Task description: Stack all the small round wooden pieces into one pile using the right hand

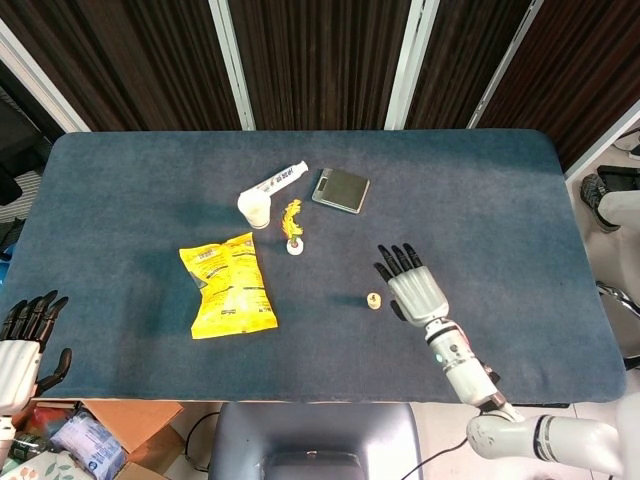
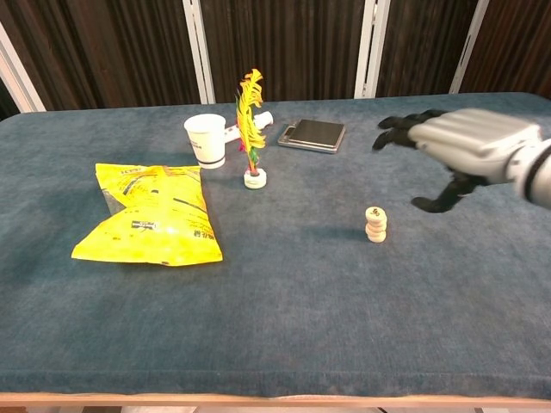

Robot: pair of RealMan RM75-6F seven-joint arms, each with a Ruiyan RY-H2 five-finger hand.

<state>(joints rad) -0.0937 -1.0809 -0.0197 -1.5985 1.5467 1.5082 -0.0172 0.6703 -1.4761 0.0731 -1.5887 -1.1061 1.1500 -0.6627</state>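
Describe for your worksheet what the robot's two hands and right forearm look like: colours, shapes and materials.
The right hand has a silver-grey ridged back and black fingers; its forearm is white and cylindrical with dark bands. The left hand looks alike: pale back, black fingers.
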